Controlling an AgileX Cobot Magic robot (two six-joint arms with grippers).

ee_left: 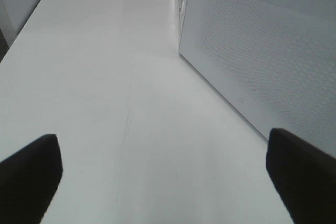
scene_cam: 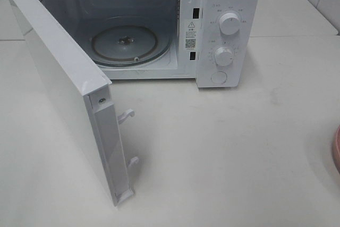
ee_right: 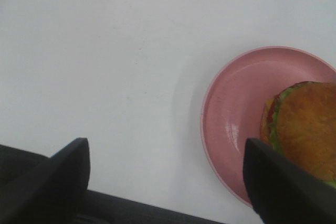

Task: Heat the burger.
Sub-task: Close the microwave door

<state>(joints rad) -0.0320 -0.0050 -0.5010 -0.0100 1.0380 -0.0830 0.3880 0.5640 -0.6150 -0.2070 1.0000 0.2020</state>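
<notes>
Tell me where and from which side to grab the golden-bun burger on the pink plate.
Grip the small round burger across its layered sides just below the domed bun, coming from above: it sits flat on the round pink plate, whose raised rim hinders a low sideways approach. The open right pincer looks wide enough.

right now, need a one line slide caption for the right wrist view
Open right pincer hovers over the white table beside a pink plate holding the burger.
</notes>
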